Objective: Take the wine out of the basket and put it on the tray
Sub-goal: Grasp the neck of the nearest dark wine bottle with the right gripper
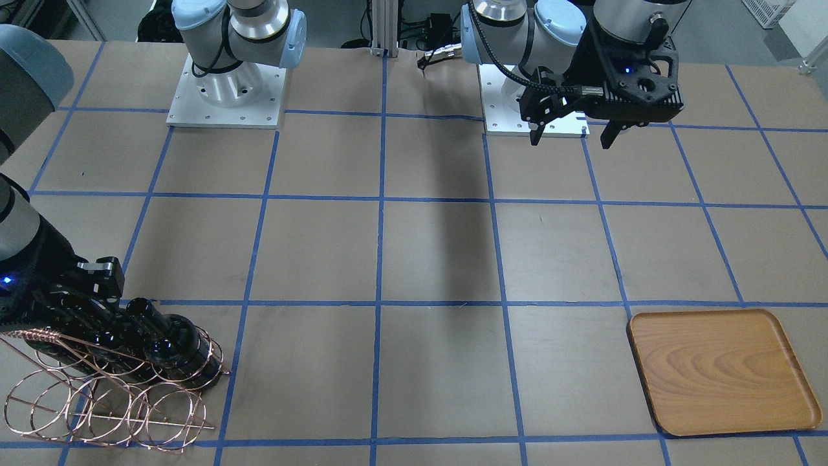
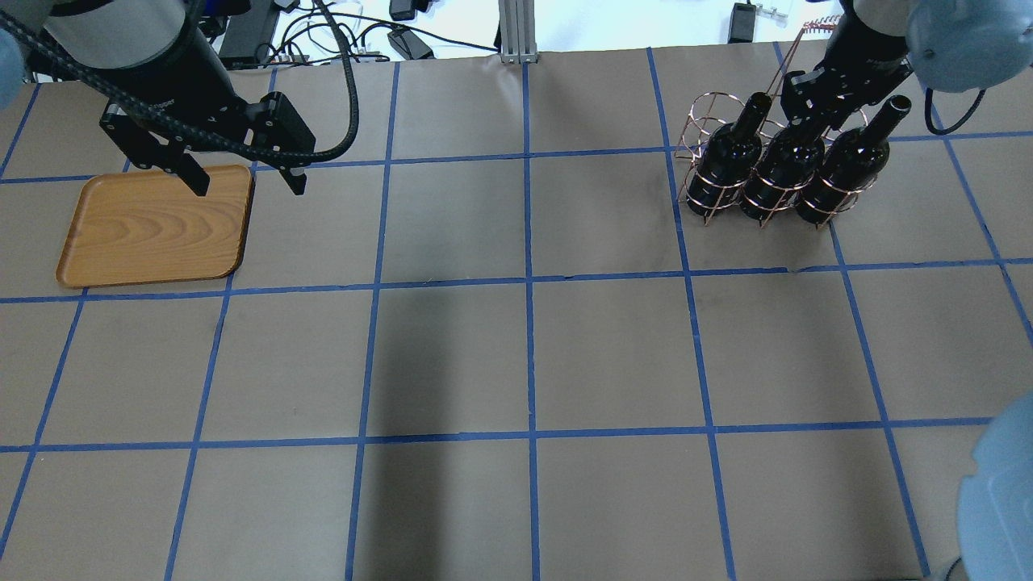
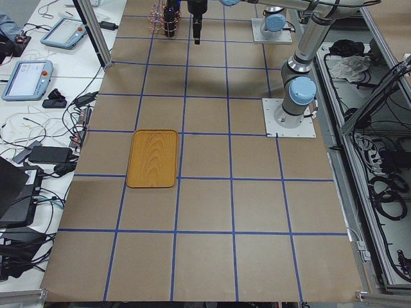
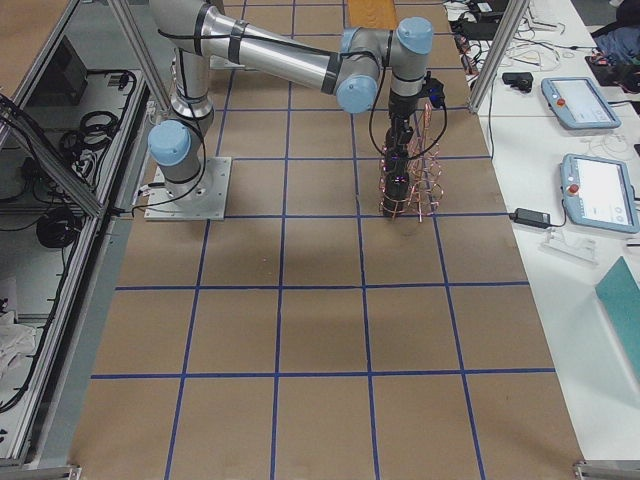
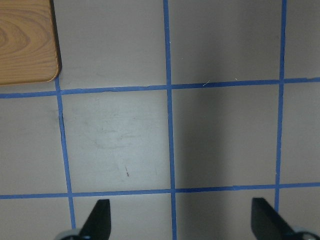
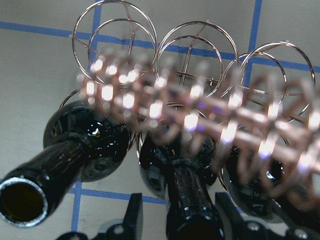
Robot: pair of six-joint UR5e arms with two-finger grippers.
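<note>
Three near-black wine bottles stand in the copper wire basket (image 2: 700,121) at the far right: the left one (image 2: 726,157), the middle one (image 2: 781,171) and the right one (image 2: 843,173). My right gripper (image 2: 809,111) is down at the middle bottle's neck. In the right wrist view its fingers (image 6: 132,216) stand open on either side of that neck (image 6: 192,210), under the twisted handle (image 6: 200,115). My left gripper (image 2: 248,188) is open and empty, held above the table by the right edge of the wooden tray (image 2: 153,226), which is bare.
The basket's far row of rings (image 6: 115,30) holds nothing. The table (image 2: 524,355) is brown with blue tape lines. The arm bases (image 1: 226,90) stand at the robot's edge of the table. A metal post (image 2: 512,28) stands at the far edge.
</note>
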